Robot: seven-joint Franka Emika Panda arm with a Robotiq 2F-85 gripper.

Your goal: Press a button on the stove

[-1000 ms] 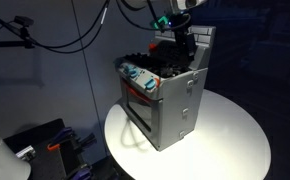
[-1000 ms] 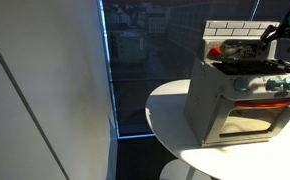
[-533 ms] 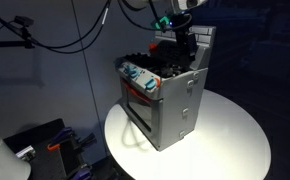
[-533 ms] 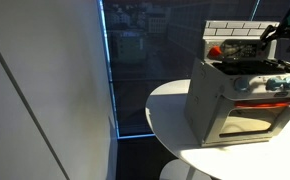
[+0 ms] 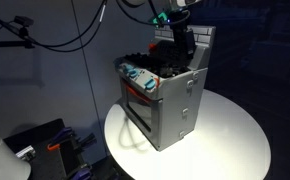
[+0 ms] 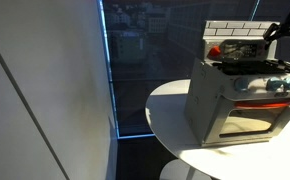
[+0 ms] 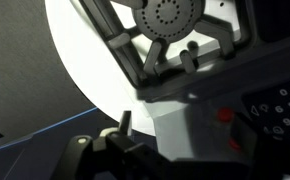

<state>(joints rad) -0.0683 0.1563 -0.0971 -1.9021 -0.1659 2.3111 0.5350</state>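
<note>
The stove [image 5: 172, 105] is a small grey toy stove with a brick-pattern back panel. It stands on a round white table [image 5: 235, 135] and shows in both exterior views [image 6: 235, 100]. Teal knobs [image 5: 138, 75] line its front edge. My gripper [image 5: 186, 50] hangs just above the black burners near the back panel, and in an exterior view [image 6: 278, 35] it is at the right edge. In the wrist view my gripper [image 7: 183, 135] looks open and empty. A black burner [image 7: 170, 15] and two red buttons [image 7: 223, 115] lie below it.
The white table [image 6: 170, 110] extends around the stove. A dark window and a pale wall [image 6: 45, 90] stand beside it. Cables [image 5: 55, 30] hang behind, and equipment [image 5: 45, 145] sits on the floor.
My gripper has shifted slightly above the stove top. The stove has not moved.
</note>
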